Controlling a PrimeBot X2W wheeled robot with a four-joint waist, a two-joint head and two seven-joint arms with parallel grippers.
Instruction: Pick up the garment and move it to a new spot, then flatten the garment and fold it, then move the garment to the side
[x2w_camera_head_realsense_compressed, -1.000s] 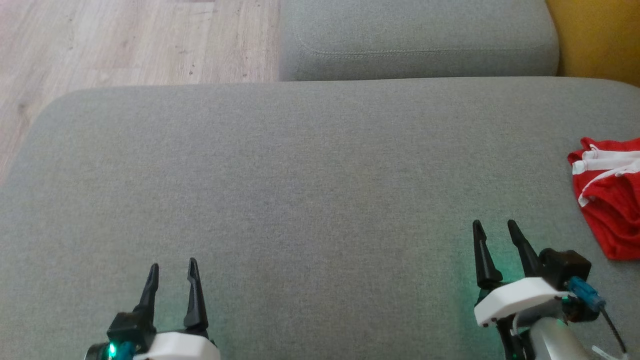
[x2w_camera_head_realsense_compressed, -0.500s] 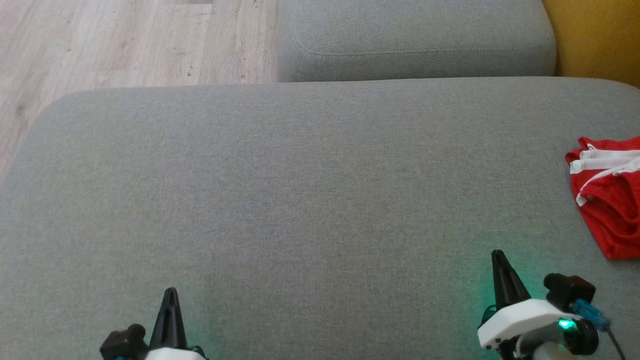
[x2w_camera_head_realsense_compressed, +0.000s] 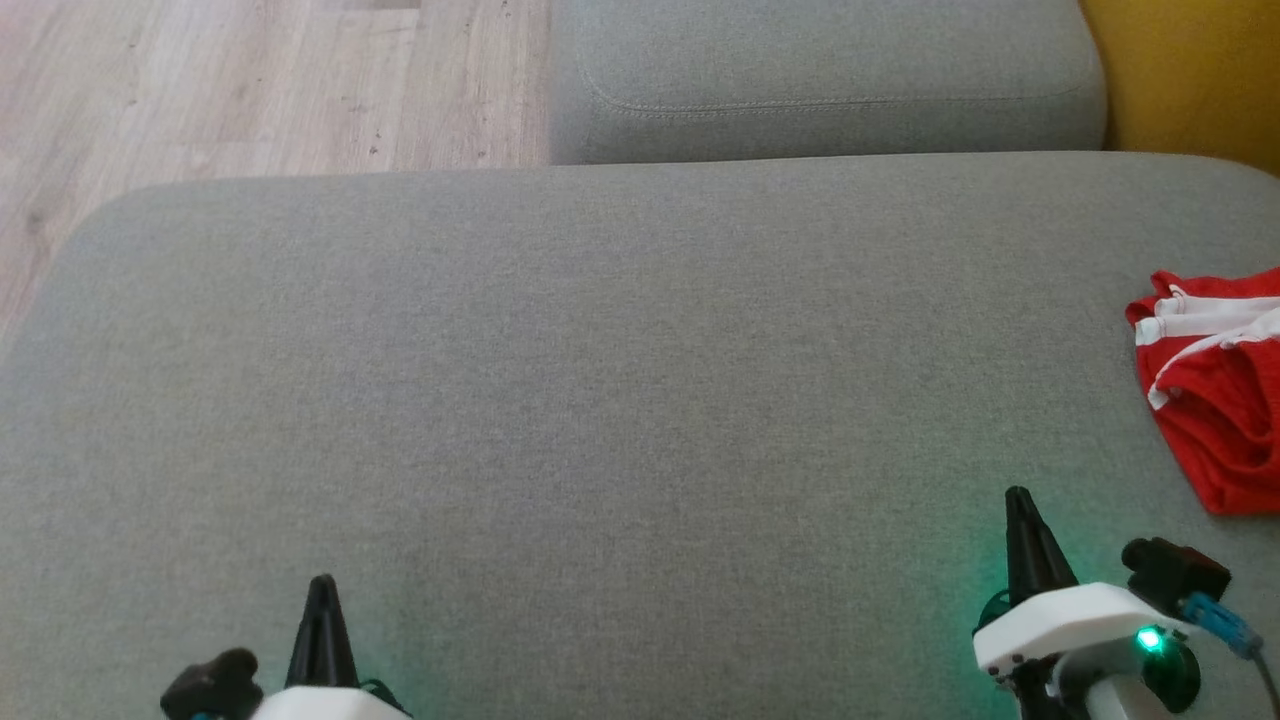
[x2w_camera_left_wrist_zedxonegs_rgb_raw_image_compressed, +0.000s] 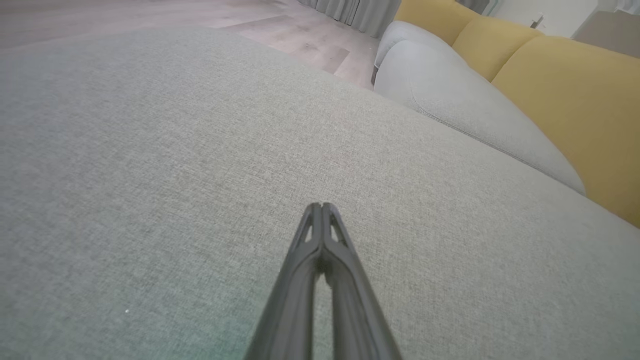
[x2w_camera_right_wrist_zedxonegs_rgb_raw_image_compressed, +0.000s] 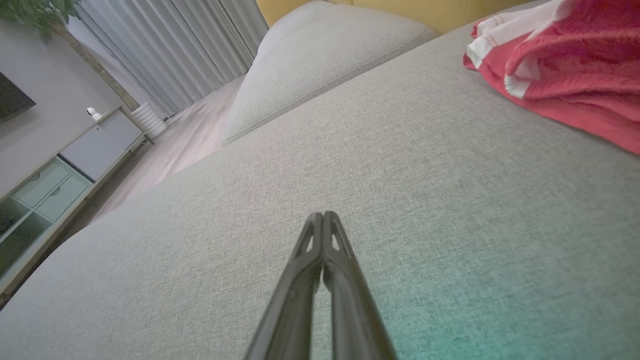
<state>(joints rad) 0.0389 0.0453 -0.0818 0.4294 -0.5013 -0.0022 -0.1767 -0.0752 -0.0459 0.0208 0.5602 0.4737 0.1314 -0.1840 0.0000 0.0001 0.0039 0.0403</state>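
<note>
Left gripper (x2w_camera_head_realsense_compressed: 322, 595) and right gripper (x2w_camera_head_realsense_compressed: 1019, 505) are both pinched together with nothing between the fingers, low over the near side of the grey sofa seat (x2w_camera_head_realsense_compressed: 600, 350). Red garment (x2w_camera_head_realsense_compressed: 1215, 400) with white trim lies bunched on the seat's right side, near the right gripper but apart from it. It looks light, soft and floppy, likely to sag when lifted, so the white-trimmed hem or a raised fold seems the best place to grab.
</note>
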